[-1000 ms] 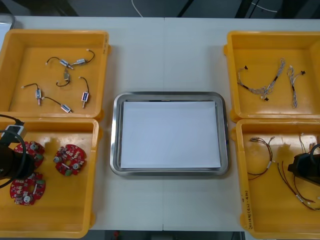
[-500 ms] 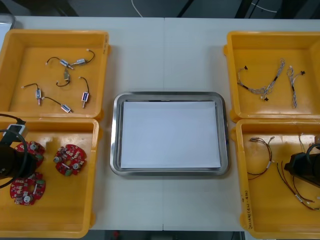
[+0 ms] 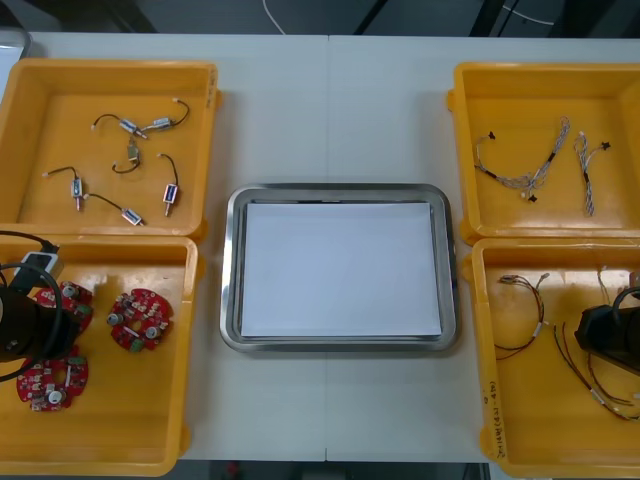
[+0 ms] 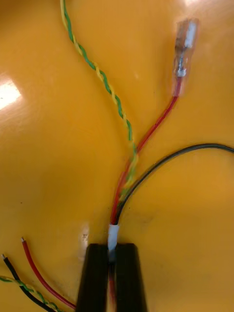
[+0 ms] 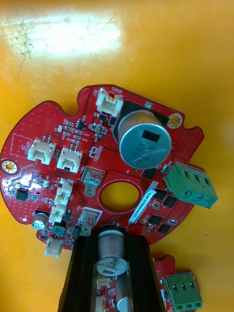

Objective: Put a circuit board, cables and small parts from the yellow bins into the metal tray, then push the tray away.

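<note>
Black fingers of the left gripper [image 5: 112,236] stand apart by the width of a silver cylinder [image 5: 111,253], which they clamp. The cylinder rises from a round red circuit board [image 5: 168,270] that is mostly in plain view. Just beyond the fingertips this same circuit board [image 5: 73,146] lies flat on the bin floor, with a green terminal block at one edge and a hole at its middle. From above, the left gripper [image 3: 30,325] sits low at the left side of the near-left bin [image 3: 150,430], at the desk's [image 3: 330,110] near left corner. Another circuit board [image 3: 140,320] lies apart from it, toward the metal tray [image 3: 232,270]. The right gripper [image 4: 113,248] has its fingers pinched nearly together on a cable bundle [image 4: 122,195], right at its white band. Red, black and twisted green-yellow wires fan out past the tips. From above, the right gripper [image 3: 605,335] is at the right side of the near-right bin [image 3: 520,430]. The tray, white inside, sits mid-desk between the bins. Small metal parts [image 3: 130,128] with black leads lie in the far-left bin [image 3: 30,90], and pale twisted cables [image 3: 545,165] in the far-right bin [image 3: 470,120].
</note>
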Controlling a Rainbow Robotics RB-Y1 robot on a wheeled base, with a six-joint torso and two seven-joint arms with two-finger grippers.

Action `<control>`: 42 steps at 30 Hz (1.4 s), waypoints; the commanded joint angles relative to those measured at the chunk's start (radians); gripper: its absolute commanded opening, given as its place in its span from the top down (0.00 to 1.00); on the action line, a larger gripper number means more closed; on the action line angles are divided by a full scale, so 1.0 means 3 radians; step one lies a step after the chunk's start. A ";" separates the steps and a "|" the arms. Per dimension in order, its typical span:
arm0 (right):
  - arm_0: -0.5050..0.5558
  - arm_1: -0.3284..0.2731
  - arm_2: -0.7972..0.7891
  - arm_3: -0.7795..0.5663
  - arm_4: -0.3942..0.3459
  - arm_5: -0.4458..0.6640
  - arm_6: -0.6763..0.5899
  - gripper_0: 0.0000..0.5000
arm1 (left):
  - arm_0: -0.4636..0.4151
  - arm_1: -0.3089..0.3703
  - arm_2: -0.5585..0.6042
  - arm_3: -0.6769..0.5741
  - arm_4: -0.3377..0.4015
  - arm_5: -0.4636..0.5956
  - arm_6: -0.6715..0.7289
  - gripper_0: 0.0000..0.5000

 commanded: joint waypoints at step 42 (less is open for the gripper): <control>-0.0382 -0.0860 -0.0773 -0.1795 -0.0988 0.1529 0.0586 1.00 | -0.0926 -0.0018 0.0626 -0.1035 0.0908 0.1402 0.0329 1.00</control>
